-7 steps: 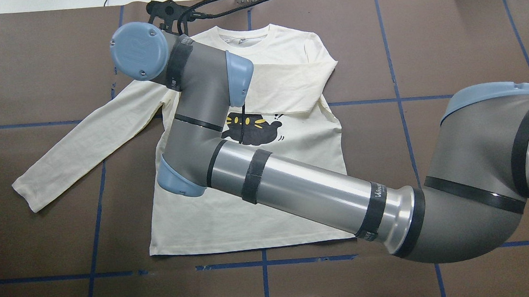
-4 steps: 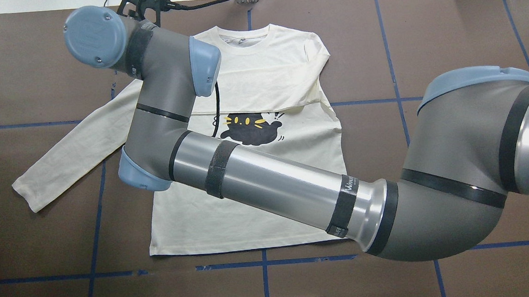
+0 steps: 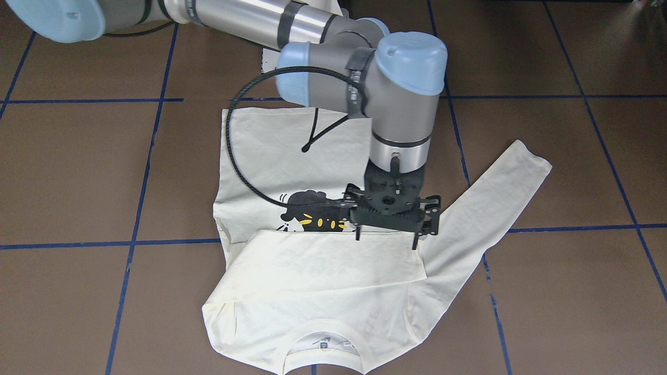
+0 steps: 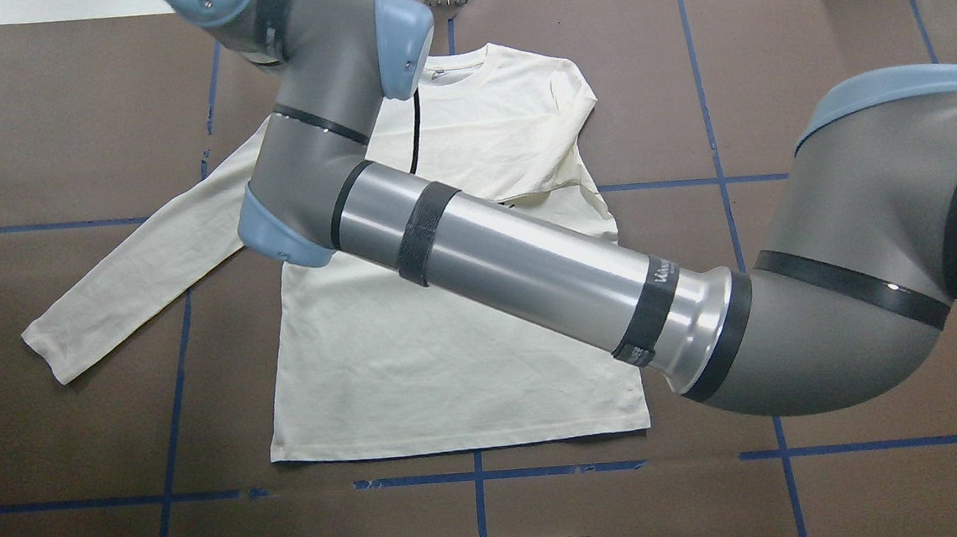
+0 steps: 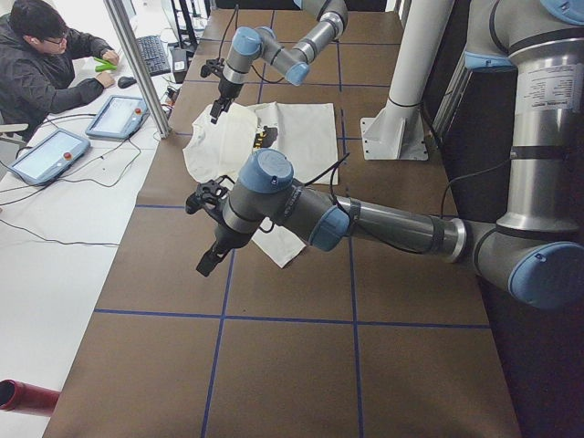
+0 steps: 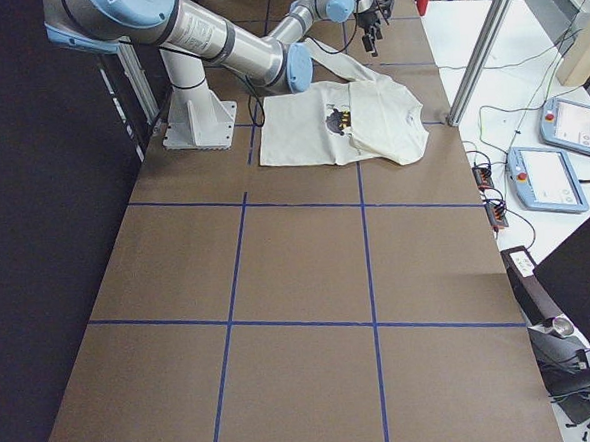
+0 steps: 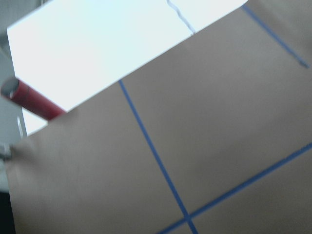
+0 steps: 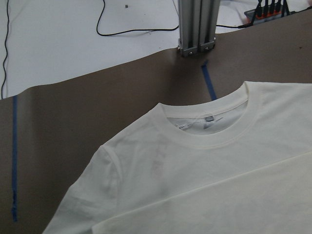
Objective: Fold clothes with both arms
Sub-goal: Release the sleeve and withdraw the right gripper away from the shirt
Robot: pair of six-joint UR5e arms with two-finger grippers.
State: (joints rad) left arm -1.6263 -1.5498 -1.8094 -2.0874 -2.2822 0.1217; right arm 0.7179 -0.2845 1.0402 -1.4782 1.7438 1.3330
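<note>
The cream-white long-sleeved shirt [image 4: 450, 346] lies flat, face up, on the brown table [image 4: 810, 68]. One sleeve [image 3: 333, 265] is folded across the chest and partly covers the black cat print [image 3: 312, 208]. The other sleeve [image 4: 125, 276] stretches out sideways. The right arm [image 4: 512, 266] reaches across the shirt. Its gripper [image 3: 386, 242] hangs open well above the shirt, holding nothing. The collar [image 8: 209, 131] shows in the right wrist view. The left gripper [image 5: 208, 258] hovers over bare table away from the shirt, open.
A person [image 5: 46, 55] sits at a white desk with tablets [image 5: 119, 114] beyond the table's far edge. An aluminium post [image 5: 137, 64] stands at that edge. A white pedestal [image 5: 392, 137] stands beside the shirt. A red tube [image 7: 34, 100] lies off the table.
The right arm's wrist swung toward the far edge and rose, and its forearm now hides the cat print from overhead. The folded sleeve's shoulder end has slackened inward.
</note>
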